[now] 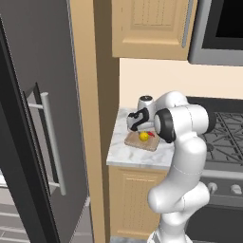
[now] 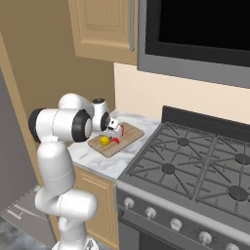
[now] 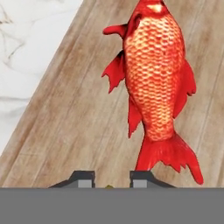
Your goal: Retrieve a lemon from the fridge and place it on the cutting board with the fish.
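Hovering low over the cutting board, the claw points down at the wood with its two tips a little apart and the lemon clamped between them; a sliver of yellow shows just between and below the tips in the hand view. In the two base views the lemon sits on the board, resting on the wood near the edge closest to the arm, but it is still in the claw's grip, not yet freed.

Beside it lies the fish, flat on its side with the tail fanned toward the claw and the head away. The lemon is near the tail end, close to the fish; whether the two touch I cannot tell. Placing the fruit there keeps it on the same board as the fish without landing on top of it, which is what the task asks.

That board rests on the marble desk between the fridge and the stove, and pale stone shows past the board's edge in the hand view.

My judgement is that the job is essentially done. What remains would be opening the claw to free the lemon, then lifting straight up, since a sideways drag could nudge the lemon and roll it off the wood.
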